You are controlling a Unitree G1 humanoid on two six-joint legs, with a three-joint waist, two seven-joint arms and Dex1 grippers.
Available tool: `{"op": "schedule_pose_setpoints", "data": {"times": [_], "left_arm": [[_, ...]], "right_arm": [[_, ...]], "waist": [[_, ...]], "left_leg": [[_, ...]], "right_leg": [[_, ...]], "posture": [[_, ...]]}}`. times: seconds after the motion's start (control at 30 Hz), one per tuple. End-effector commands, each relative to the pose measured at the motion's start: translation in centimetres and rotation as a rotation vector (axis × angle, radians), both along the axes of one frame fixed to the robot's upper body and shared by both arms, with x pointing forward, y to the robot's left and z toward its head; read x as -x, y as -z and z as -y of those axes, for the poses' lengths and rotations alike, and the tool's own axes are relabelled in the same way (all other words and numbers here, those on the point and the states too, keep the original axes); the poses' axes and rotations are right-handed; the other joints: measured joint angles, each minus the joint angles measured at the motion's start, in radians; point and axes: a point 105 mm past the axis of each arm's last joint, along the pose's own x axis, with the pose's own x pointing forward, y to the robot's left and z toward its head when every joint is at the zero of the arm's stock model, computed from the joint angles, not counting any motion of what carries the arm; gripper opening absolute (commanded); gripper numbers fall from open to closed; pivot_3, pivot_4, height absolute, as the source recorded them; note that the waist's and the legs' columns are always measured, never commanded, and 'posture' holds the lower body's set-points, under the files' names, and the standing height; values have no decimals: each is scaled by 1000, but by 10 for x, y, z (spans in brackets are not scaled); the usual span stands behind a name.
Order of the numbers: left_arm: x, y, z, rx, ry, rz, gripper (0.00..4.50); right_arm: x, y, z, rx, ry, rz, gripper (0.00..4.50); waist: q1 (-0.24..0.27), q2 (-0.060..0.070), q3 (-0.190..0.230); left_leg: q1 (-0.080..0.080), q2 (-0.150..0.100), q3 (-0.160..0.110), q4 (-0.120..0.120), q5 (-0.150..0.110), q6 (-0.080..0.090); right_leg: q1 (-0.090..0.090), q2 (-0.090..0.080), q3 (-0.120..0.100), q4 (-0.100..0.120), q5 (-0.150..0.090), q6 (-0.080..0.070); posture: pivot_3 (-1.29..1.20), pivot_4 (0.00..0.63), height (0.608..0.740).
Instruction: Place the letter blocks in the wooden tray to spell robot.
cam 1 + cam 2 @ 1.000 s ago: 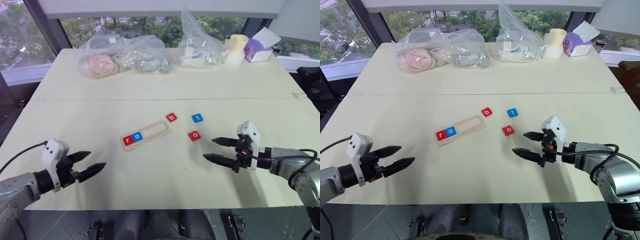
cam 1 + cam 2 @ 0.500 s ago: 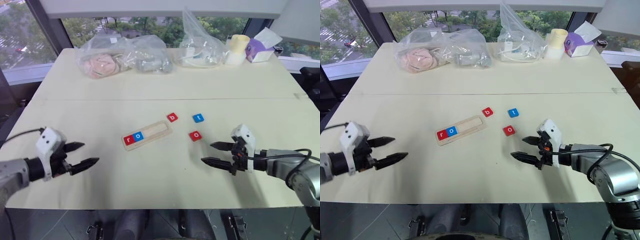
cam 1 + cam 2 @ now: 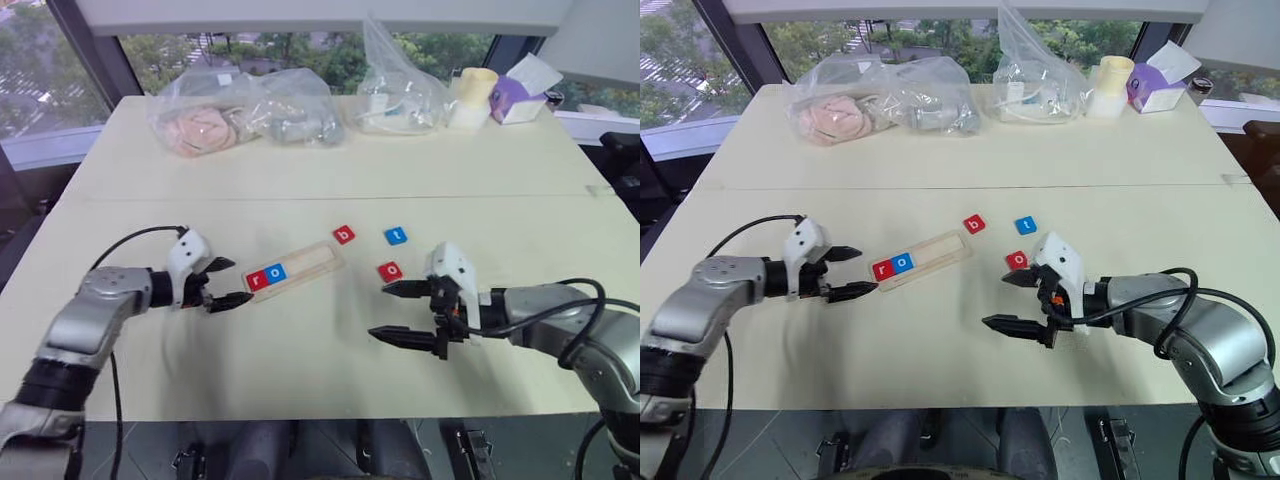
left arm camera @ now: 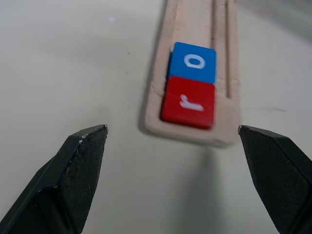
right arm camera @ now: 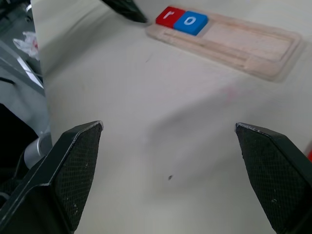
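Both arms had shifted since a second earlier: the left gripper point(image 3: 222, 283) had travelled from the near left part of the table up to the wooden tray point(image 3: 292, 270), and the right gripper point(image 3: 395, 313) had slid leftward toward the tray from the near right side. At this moment the left gripper hovered just beside the tray's near-left end, its two black fingers spread wide and holding nothing, the tray's end lying between them in the left wrist view. Inside the tray's slot sat the red r block point(image 3: 256, 279) at that same end, touching the blue o block point(image 3: 276, 272) next to it; the remainder of the slot was bare wood. Off the tray's far-right end lay the red b block point(image 3: 344, 235), close by it. Farther right of the tray were the blue t block point(image 3: 395, 236) and, nearer the robot, the red o block point(image 3: 390, 271), all three flat on the pale table point(image 3: 300, 180). The right gripper stood well right of the tray, its fingers wide apart and empty, the upper fingertip just beside the red o block.
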Motion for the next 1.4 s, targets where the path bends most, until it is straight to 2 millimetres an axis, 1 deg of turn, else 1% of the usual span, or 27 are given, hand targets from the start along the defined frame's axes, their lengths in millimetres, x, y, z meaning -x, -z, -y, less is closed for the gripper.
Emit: {"op": "schedule_pose_setpoints", "data": {"times": [0.03, 0.13, 0.23, 0.4, 0.5, 0.53, 0.63, 0.8, 0.83, 0.93, 0.97, 1.0, 1.13, 1.2, 1.27, 1.33, 1.4], "left_arm": [[-4, -3, 6, -18, 42, 36, 4500], [-2, 1, 14, -19, 74, 30, 4500], [3, 4, 21, -5, 97, 19, 4500], [4, 12, 31, -11, 109, 11, 4500], [6, 19, 35, -28, 112, -1, 4500], [6, 20, 36, -29, 109, -3, 4500], [4, 34, 28, -104, 80, -15, 4500], [7, 43, 29, -69, 62, -48, 4500], [7, 43, 30, -61, 60, -45, 4500], [7, 41, 30, -42, 54, -37, 3653], [6, 41, 30, -46, 49, -34, 3252], [5, 41, 29, -51, 46, -30, 3132], [2, 46, 23, -91, 41, -13, 3134], [1, 45, 23, -107, 69, 6, 3134], [-1, 36, 27, -90, 126, 43, 3134], [-1, 22, 32, -79, 208, 86, 3134], [-2, 12, 34, -155, 318, 142, 3134]], "right_arm": [[4, -3, -5, 6, -16, 32, 4455], [2, 7, 1, 28, 17, 23, 4455], [2, 12, 5, 26, 38, 17, 4455], [3, 17, 5, 25, 44, 16, 4455], [2, 18, 4, 21, 47, 20, 4455], [2, 18, 4, 21, 48, 22, 4455], [0, 17, 4, 20, 51, 29, 4455], [-1, 17, 5, 20, 62, 41, 4455], [-2, 16, 5, 20, 63, 42, 4455], [-2, 16, 5, 20, 66, 45, 4500], [-2, 16, 5, 21, 67, 46, 4500], [-2, 15, 6, 22, 69, 48, 4500], [-3, 14, 7, 23, 74, 53, 4500], [-4, 13, 8, 24, 80, 57, 4500], [-8, 11, 13, 19, 106, 65, 4500], [-12, 7, 21, 4, 149, 70, 4500], [-18, 5, 33, 23, 197, 99, 4500]], "waist": [[-1, 0, 0], [2, 0, 0], [2, 0, 0], [1, 0, 0], [3, 0, -1], [3, 0, -1], [3, 0, -2], [3, 2, -4], [3, 2, -5], [2, 3, -6], [2, 3, -6], [3, 3, -6], [3, 3, -6], [3, 4, -7], [3, 5, -8], [3, 4, -8], [4, 4, -7]], "left_leg": [[0, 0, 0, 0, 0, 0], [0, 0, 0, 0, 0, 0], [0, 0, 0, 0, 0, 0], [1, 0, 0, 1, 0, 0], [5, 0, 0, 1, 0, 0], [6, 0, 0, 1, 0, 0], [6, 0, 0, 1, 0, 0], [8, 0, -1, 1, 0, 0], [8, 0, -1, 1, 0, 0], [9, 0, -1, 1, 0, 0], [9, 0, -1, 1, 0, 0], [9, 0, -1, 1, 0, 0], [9, 0, -1, 1, 0, 0], [9, 0, -1, 1, 0, 0], [9, 0, -1, 1, 0, 0], [9, 0, 0, 1, 0, 0], [8, 0, 0, 1, 0, 0]], "right_leg": [[0, 0, 1, 0, 0, 0], [0, 0, 1, 0, 1, 0], [0, 0, 1, 0, 1, 1], [1, 0, 1, 1, 2, 3], [5, 0, 1, 1, 1, 2], [5, 0, 1, 1, 1, 2], [6, 0, 1, 1, 1, 2], [7, 0, 1, 1, 1, 2], [8, 0, 1, 1, 1, 2], [8, 0, 1, 1, 1, 2], [8, 0, 1, 1, 1, 2], [8, 0, 1, 1, 1, 2], [8, 0, 1, 1, 1, 2], [8, 0, 1, 1, 1, 2], [8, 0, 1, 1, 1, 2], [8, 0, 1, 1, 1, 2], [8, 0, 1, 0, 1, 2]], "posture": [[0, 150, 740], [0, 150, 740], [0, 150, 740], [0, 150, 740], [0, 150, 740], [0, 150, 740], [0, 150, 740], [0, 150, 740], [0, 150, 740], [0, 150, 740], [0, 150, 740], [0, 150, 740], [0, 150, 740], [0, 150, 740], [0, 150, 740], [0, 150, 740], [0, 150, 740]]}}
